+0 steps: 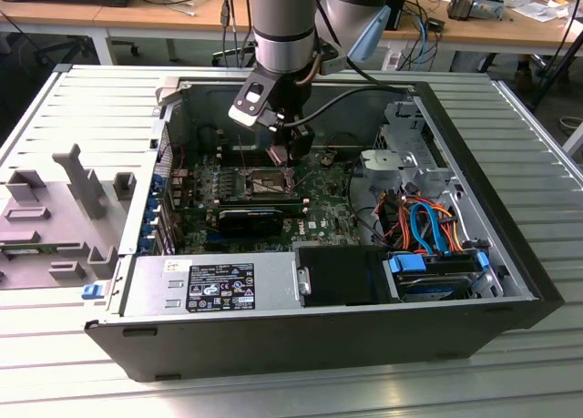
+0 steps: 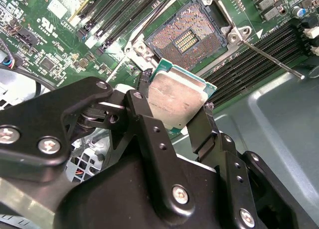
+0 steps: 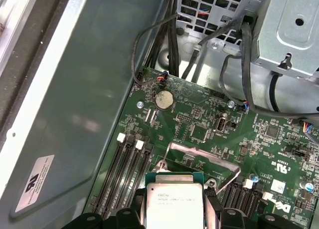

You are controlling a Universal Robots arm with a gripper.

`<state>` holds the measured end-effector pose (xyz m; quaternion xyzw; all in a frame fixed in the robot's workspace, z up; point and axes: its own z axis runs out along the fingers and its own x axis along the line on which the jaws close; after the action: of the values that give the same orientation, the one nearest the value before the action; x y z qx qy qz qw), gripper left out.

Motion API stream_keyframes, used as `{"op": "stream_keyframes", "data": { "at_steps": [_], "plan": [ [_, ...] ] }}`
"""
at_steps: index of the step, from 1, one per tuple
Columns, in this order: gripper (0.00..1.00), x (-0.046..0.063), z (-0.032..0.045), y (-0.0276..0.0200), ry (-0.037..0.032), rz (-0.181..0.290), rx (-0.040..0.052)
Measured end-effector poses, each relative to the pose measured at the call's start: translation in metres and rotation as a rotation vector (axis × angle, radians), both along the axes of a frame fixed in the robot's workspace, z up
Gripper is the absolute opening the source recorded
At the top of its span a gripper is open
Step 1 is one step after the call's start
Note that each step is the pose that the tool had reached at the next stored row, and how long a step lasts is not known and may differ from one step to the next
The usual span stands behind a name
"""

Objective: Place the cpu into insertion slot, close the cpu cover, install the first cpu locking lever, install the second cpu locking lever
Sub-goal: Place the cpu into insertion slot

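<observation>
My gripper (image 2: 174,103) is shut on the cpu (image 2: 175,97), a flat square chip with a dull silver top and green edge, held tilted by two opposite sides between black fingers (image 2: 144,97). It hangs just short of the insertion slot (image 2: 187,37), an uncovered dark recess with gold contacts and a silver rim. A thin locking lever (image 2: 271,59) sticks out from one socket corner. In the first wrist view the cpu (image 3: 173,204) sits in front of the raised silver cpu cover (image 3: 202,156). In the exterior view the gripper (image 1: 285,158) hovers over the slot (image 1: 260,183) inside the open computer case.
Black memory slots (image 2: 264,49) flank the socket on both sides. A grey case wall (image 3: 99,89) runs close by, and a metal drive cage (image 3: 284,29) with black cables stands beyond the board. The power supply (image 1: 209,286) and coloured cables (image 1: 428,222) fill the case's near side.
</observation>
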<state>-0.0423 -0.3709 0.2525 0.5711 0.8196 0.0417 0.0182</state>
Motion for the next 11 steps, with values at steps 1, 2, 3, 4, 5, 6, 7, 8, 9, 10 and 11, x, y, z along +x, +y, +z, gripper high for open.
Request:
{"op": "stream_keyframes", "data": {
  "at_steps": [1,2,3,4,5,6,7,8,9,10,11],
  "plan": [
    [0.55,0.0,0.0,0.0,0.0,-0.001,0.0],
    [0.55,0.0,0.0,0.0,0.0,-0.001,0.0],
    [0.55,0.0,0.0,0.0,0.0,-0.003,0.0],
    [0.55,0.0,0.0,0.0,0.0,-0.003,0.0],
    [0.55,0.0,0.0,0.0,0.0,-0.004,0.0],
    [0.55,0.0,0.0,0.0,0.0,-0.005,0.0],
    [0.55,0.0,0.0,0.0,0.0,-0.006,0.0],
    [0.55,0.0,-0.0001,0.0,0.0,-0.008,0.0],
    [0.55,0.0,-0.0001,0.0,0.0,-0.009,0.0],
    [0.55,0.0,-0.0001,0.0,0.0,-0.01,0.0],
    [0.55,0.0,-0.0001,0.0,0.0,-0.01,0.0001]
  ]
}}
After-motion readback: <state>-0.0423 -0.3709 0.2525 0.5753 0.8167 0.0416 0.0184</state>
